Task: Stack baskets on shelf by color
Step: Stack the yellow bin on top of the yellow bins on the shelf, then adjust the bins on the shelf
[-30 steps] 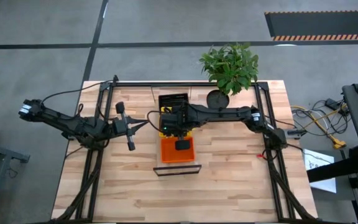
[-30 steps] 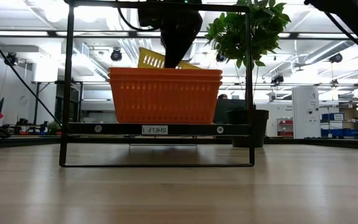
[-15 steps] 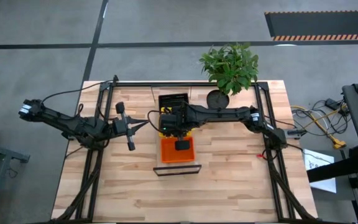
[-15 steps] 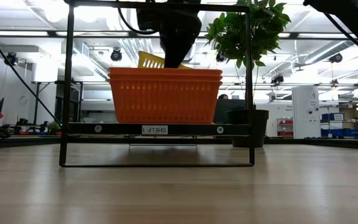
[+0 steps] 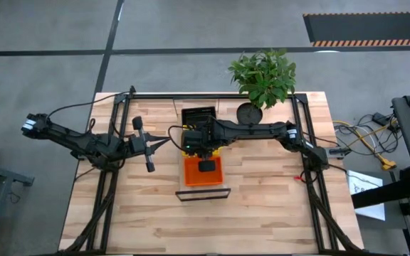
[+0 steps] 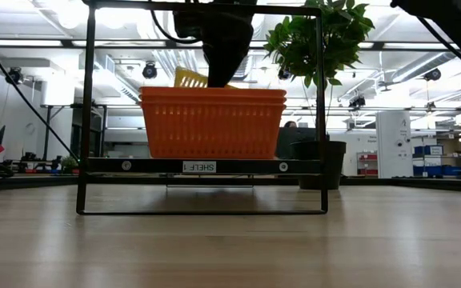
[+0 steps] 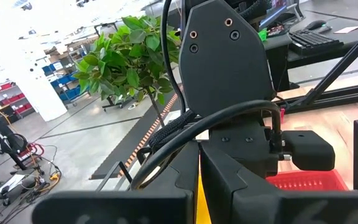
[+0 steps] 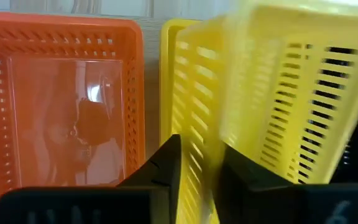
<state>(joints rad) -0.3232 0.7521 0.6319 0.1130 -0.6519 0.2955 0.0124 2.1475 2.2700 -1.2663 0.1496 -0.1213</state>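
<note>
Bright even overhead light w/ ceiling glare; yellow basket (image 8: 278,81) motion-blurred, soft shadows.

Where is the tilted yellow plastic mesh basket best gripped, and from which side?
Grip the thin upper rim wall of the yellow plastic mesh basket, coming from above. It sits tilted over another yellow basket, so only that rim is exposed; the right gripper is opening around it there.

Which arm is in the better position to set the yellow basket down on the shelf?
The right. Its pincer is opening around the rim of the tilted yellow plastic mesh basket above the light-wood shelf, beside the orange mesh baskets. The left pincer waits off to the side.
</note>
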